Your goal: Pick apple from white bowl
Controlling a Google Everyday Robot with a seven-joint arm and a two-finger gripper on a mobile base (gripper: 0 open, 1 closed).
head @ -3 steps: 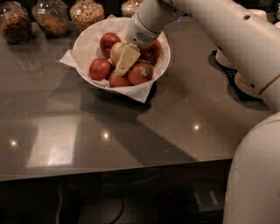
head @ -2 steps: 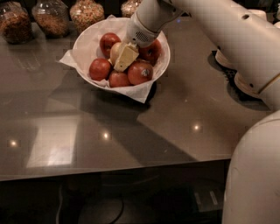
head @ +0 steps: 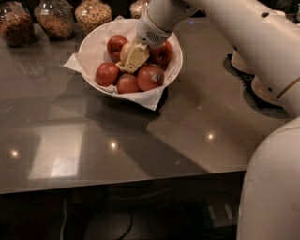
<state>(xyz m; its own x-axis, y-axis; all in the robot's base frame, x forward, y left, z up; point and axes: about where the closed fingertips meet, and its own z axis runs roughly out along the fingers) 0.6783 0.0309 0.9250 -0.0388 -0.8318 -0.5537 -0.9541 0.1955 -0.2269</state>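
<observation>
Staying low in white bowl (head: 88, 45), gripper (head: 132, 60) against apple (head: 124, 49) as before, grip unclear

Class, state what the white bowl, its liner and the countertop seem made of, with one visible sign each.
White bowl: probably glazed ceramic, smooth rim. Liner: paper, crumpled corners. Countertop: polished stone or laminate, mirrors lights. Gripper sits among the bowl's apples.

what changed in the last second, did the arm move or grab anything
The gripper closed partway; the arm stayed put. The end effector is down in the white bowl against the pale apple, as before. The red apples, bowl and jars stayed put.
</observation>
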